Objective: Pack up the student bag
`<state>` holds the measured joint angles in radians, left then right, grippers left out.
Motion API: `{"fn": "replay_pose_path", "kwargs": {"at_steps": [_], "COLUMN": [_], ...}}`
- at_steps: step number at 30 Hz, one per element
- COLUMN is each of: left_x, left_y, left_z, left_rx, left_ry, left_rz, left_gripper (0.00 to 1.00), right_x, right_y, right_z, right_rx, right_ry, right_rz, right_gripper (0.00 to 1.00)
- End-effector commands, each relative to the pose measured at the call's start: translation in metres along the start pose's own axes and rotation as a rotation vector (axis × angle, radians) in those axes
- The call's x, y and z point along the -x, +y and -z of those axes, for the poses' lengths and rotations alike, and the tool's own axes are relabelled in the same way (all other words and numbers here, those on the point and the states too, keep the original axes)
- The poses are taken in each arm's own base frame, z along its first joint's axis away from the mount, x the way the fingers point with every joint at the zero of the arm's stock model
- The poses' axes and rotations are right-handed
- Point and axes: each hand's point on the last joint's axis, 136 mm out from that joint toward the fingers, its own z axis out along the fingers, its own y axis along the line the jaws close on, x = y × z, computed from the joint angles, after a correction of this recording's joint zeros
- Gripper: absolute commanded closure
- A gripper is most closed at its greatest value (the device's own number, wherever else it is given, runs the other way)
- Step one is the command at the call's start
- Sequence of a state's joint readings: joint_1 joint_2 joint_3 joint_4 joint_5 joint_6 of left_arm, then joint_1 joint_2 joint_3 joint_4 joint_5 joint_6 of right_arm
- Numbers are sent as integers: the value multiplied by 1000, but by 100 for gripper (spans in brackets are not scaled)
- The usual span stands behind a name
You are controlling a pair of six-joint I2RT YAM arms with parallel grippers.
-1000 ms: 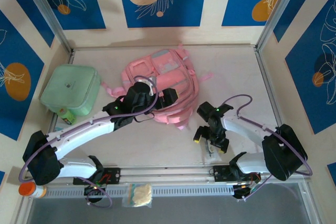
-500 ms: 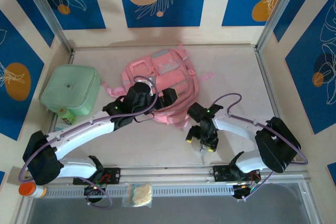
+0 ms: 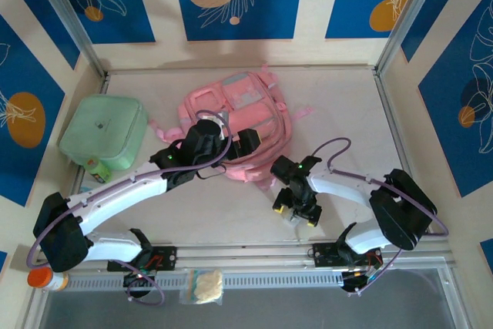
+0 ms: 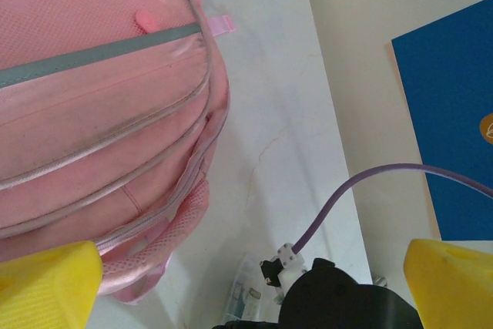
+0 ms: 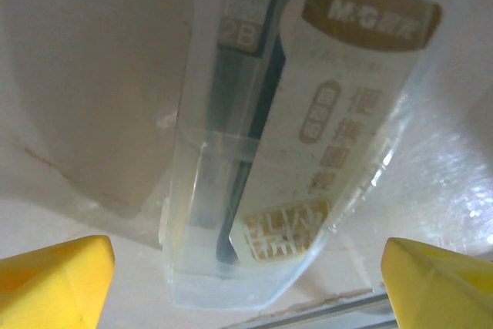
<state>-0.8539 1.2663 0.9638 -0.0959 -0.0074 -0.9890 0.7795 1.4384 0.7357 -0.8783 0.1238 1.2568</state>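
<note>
The pink student bag (image 3: 235,125) lies flat at the table's middle back; its zipped side and grey stripe show in the left wrist view (image 4: 92,75). My left gripper (image 3: 253,142) hovers over its near right part, open and empty (image 4: 248,283). My right gripper (image 3: 295,212) is low over the table just right of the bag's near corner. A clear plastic pack of pencil leads (image 5: 308,129) lies between its yellow fingertips (image 5: 54,279). There is a gap on each side, so it stands open around the pack (image 3: 296,218), which also shows beside the right arm (image 4: 243,298).
A mint-green soft case (image 3: 104,132) sits at the left, with a green bottle (image 3: 96,167) at its near edge. An orange-capped bottle (image 3: 46,279) and a small bag (image 3: 202,287) lie by the front rail. Walls close three sides.
My right arm has swung left toward the bag's near corner, and the clear pack under it has shifted left too. The left arm has stayed put.
</note>
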Motion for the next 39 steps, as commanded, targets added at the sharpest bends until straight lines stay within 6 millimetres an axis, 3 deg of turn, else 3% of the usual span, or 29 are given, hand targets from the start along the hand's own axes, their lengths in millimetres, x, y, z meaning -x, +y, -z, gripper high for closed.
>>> {"fn": "replay_pose_path", "kwargs": {"at_steps": [1,16,20,26,30,33,39], "left_x": [4,5,4,0,8,18,14], "left_y": [-6,-11,-13,0,8,25,57], "left_z": [6,-1,-1,-2,3,2,-31], "left_rx": [-6,-4,-5,43,92,156,227], "left_ry": [-21,0,4,15,8,19,150], "left_rz": [-25,-36,-41,-75,-247,-423,-839], "left_gripper": [1,0,1,1,1,1,1], "right_x": [-1,5,5,10,15,20,34], "right_y": [5,7,9,13,13,13,8], "right_z": [-12,-14,-15,-5,4,17,44], "right_rx": [-7,17,25,49,90,127,228], "right_ry": [18,2,13,-18,-34,-67,-110], "right_rz": [-42,-18,-6,34,40,54,62], "right_gripper": [15,48,52,59,63,63,64]}}
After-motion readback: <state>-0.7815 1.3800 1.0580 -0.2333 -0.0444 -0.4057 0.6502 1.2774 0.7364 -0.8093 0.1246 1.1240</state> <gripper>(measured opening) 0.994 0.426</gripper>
